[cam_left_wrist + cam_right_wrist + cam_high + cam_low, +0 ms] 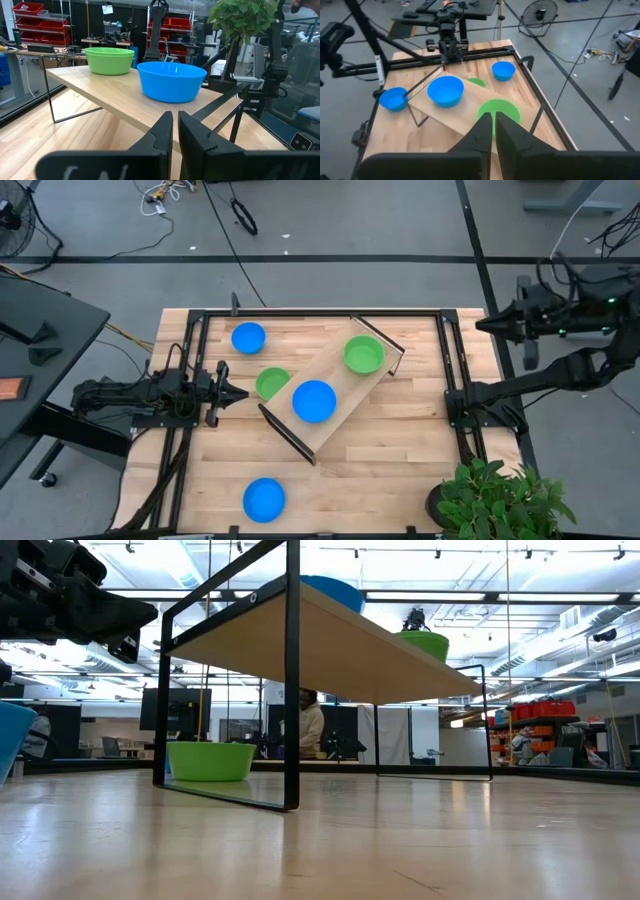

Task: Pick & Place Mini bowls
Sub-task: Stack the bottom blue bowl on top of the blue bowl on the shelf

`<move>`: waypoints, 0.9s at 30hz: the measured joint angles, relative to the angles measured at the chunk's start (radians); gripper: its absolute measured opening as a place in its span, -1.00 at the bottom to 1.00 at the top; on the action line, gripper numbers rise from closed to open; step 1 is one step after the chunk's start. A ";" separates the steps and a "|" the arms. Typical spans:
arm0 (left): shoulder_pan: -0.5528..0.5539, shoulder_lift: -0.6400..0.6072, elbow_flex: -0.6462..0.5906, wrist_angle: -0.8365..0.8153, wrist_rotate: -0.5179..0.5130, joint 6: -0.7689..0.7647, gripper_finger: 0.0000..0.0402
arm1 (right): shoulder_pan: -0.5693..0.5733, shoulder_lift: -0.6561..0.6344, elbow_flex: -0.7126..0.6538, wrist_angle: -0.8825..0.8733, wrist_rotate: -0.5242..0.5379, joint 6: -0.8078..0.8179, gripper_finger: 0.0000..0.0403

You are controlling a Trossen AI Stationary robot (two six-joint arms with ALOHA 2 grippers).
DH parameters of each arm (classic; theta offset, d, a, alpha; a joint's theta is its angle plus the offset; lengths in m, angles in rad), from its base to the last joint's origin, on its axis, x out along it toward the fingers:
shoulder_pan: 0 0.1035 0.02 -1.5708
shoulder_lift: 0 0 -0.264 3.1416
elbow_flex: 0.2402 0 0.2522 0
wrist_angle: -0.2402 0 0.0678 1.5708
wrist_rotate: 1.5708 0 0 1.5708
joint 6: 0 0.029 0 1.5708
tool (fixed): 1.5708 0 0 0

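While the left gripper (237, 392) rests empty with fingers pressed together, the round green plastic mini bowl (271, 383) just beyond its tips looks light, stiff and probably slippery, best pinched across its thin rim.

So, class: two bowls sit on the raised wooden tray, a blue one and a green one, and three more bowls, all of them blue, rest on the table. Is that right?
Not quite. The tray does carry a blue bowl and a green bowl, but the three on the table are not all blue: the high view shows two blue bowls and one green bowl there.
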 joint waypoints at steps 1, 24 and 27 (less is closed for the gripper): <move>0.000 0.000 0.000 0.000 0.000 0.000 -0.84 | 0.000 0.004 0.015 -0.015 -0.004 -0.001 -0.88; 0.000 0.000 0.000 0.000 0.000 0.000 -0.84 | 0.060 0.006 0.083 -0.031 -0.056 -0.021 -0.89; 0.000 0.000 0.000 0.000 0.000 0.000 -0.84 | 0.060 0.006 0.083 -0.031 -0.056 -0.032 -0.89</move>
